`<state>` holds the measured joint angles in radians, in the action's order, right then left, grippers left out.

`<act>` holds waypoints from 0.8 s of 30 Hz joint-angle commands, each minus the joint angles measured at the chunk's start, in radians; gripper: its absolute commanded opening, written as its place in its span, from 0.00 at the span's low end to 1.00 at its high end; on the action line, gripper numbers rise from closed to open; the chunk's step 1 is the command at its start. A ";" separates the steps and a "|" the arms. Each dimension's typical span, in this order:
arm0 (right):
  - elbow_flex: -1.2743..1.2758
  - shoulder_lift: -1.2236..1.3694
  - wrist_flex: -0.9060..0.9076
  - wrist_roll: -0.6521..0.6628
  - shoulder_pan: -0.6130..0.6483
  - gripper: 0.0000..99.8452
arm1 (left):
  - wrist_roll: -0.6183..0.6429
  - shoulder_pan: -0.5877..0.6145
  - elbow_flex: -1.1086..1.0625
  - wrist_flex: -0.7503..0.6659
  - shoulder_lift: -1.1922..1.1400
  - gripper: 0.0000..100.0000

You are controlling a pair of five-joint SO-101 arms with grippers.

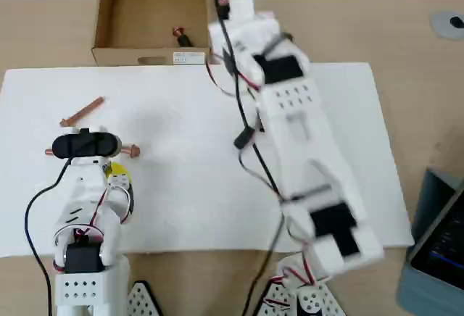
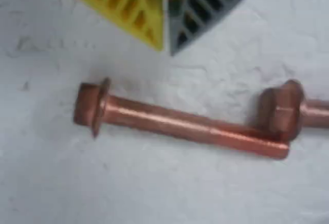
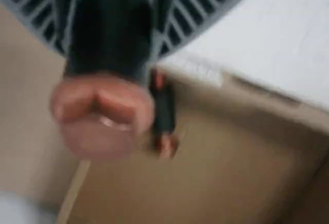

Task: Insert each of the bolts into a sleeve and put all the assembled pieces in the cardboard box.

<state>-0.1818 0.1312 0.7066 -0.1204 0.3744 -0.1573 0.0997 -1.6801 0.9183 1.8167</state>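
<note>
My left gripper (image 2: 165, 38) is shut and empty, its yellow and grey fingertips meeting just above a copper bolt (image 2: 180, 124) that lies flat on the white mat (image 2: 154, 193). The head of a second bolt (image 2: 280, 113) rests against the first bolt's tip. In the high view a third bolt (image 1: 83, 111) lies a little farther back. My right gripper (image 3: 110, 44) hangs at the right edge of the cardboard box (image 1: 109, 11), shut on a black sleeve (image 3: 110, 23) with a copper bolt head (image 3: 103, 113) at its end. Another assembled piece (image 3: 162, 116) lies on the box floor (image 1: 181, 37).
The white mat (image 1: 188, 171) covers the middle of the table, and the box stands at its far edge. The right arm (image 1: 304, 156) stretches diagonally across the mat's right half. A grey device (image 1: 438, 243) sits at the right table edge.
</note>
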 commanded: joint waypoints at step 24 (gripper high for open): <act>-1.187 1.049 -0.020 0.483 0.171 0.01 | 0.006 -0.006 -0.006 0.008 0.007 0.00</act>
<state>-1.2482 1.1761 0.7050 0.2954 0.5263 -0.1573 0.0982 -1.6801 0.9183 1.8167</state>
